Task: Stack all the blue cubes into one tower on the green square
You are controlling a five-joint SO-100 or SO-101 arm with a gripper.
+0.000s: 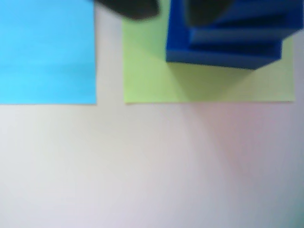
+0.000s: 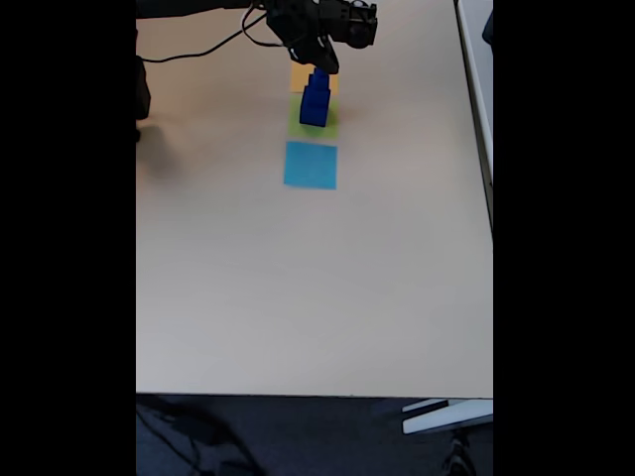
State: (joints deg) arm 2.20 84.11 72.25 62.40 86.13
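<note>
On the green square: the tower (image 2: 316,99) of blue cubes stands three high, widest at the bottom and stepping in toward the top
Green square: in the wrist view the green square (image 1: 156,80) shows bare paper left of and nearer than the bottom cube, so the tower (image 1: 228,38) sits toward its far right part
Tool: the tool (image 2: 322,65) is right at the top cube in the fixed view; in the wrist view two dark fingertips (image 1: 133,8) show at the top edge, one left of the tower and one over it; they do not grip the top cube; whether they are shut, I cannot tell
Neighbours: the light-blue square (image 1: 47,50) lies just left of the green one in the wrist view; an orange square (image 2: 298,77) peeks out beyond the tower in the fixed view
Step in hand: probably moving the empty hand off the top cube
How to do it well: keep the fingertips still, lift straight up, swing away only once clear of the top
Risk: a sideways brush could topple the narrow top
Bench: the pale bench (image 2: 317,288) is bare nearer the camera
</note>
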